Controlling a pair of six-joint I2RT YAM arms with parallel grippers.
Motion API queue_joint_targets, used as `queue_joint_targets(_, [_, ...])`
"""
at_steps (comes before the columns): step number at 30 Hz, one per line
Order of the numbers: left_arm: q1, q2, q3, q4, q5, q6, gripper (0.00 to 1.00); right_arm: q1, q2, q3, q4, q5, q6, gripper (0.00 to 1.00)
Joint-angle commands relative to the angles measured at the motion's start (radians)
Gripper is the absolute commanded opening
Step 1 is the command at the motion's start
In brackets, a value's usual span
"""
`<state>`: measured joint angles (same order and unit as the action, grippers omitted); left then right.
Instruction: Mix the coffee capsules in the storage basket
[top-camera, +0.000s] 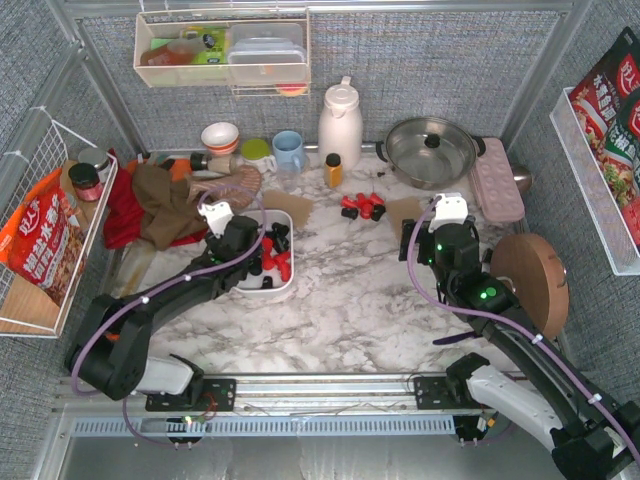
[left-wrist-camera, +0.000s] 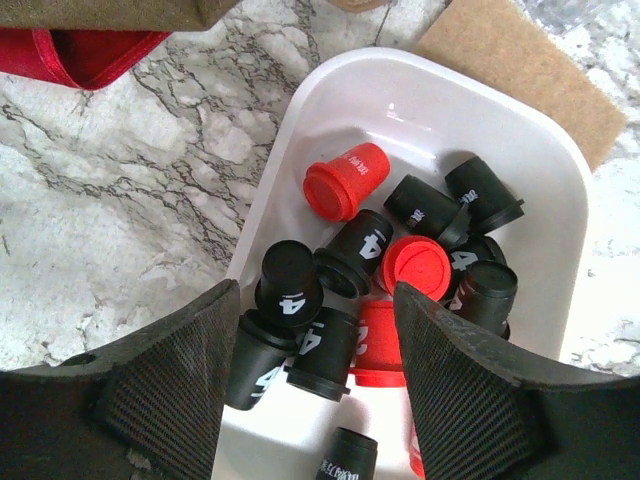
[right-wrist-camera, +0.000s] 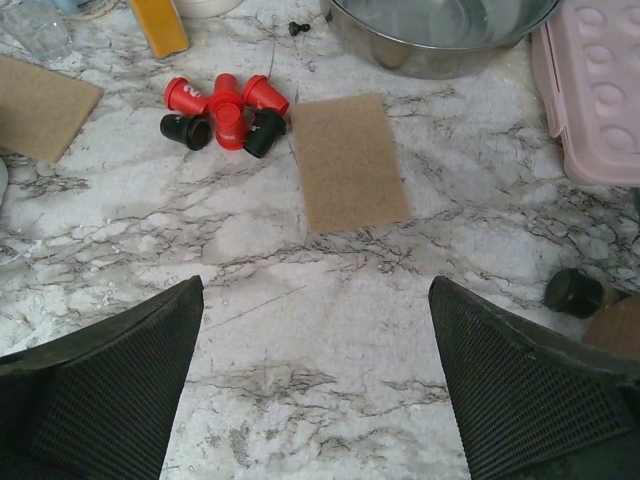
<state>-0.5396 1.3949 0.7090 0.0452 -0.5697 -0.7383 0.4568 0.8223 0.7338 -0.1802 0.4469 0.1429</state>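
Observation:
The white storage basket (top-camera: 287, 284) sits left of centre and holds several black and red coffee capsules (left-wrist-camera: 352, 250). My left gripper (left-wrist-camera: 315, 292) hangs just over the basket (left-wrist-camera: 300, 130), open. A few black capsules and a red one lie loose between its fingers (left-wrist-camera: 170, 385), none gripped. In the top view this gripper (top-camera: 260, 258) is over the basket's left edge. More red and black capsules (top-camera: 362, 207) lie in a small cluster (right-wrist-camera: 225, 108) on the marble further back. My right gripper (right-wrist-camera: 315, 285) is wide open over bare marble with nothing between its fingers, and stands right of centre (top-camera: 428, 238).
Steel pot (top-camera: 430, 150), pink dimpled tray (top-camera: 497, 180), white jug (top-camera: 340, 125) and orange bottle (top-camera: 333, 170) line the back. Brown pads (top-camera: 290, 205) (right-wrist-camera: 348, 160) lie beside the loose cluster. A cloth heap (top-camera: 165, 200) lies left, a round wooden board (top-camera: 530, 270) right, and a dark round thing (right-wrist-camera: 573, 292) near it.

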Motion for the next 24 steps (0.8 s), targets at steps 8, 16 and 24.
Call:
queue_joint_targets(8, [-0.004,-0.189,-0.066,0.106,0.145,0.070,0.71,-0.001,0.014,0.016,0.007,-0.019,0.006,0.99])
queue_joint_targets(16, [-0.008,-0.286,-0.086,0.111,0.226,0.199,0.81,-0.001,0.118,0.049,0.021,-0.052,0.040,0.99])
queue_joint_targets(24, [-0.009,-0.316,0.100,-0.140,0.197,0.447,0.99,-0.003,0.308,0.095,0.067,-0.078,0.049,0.97])
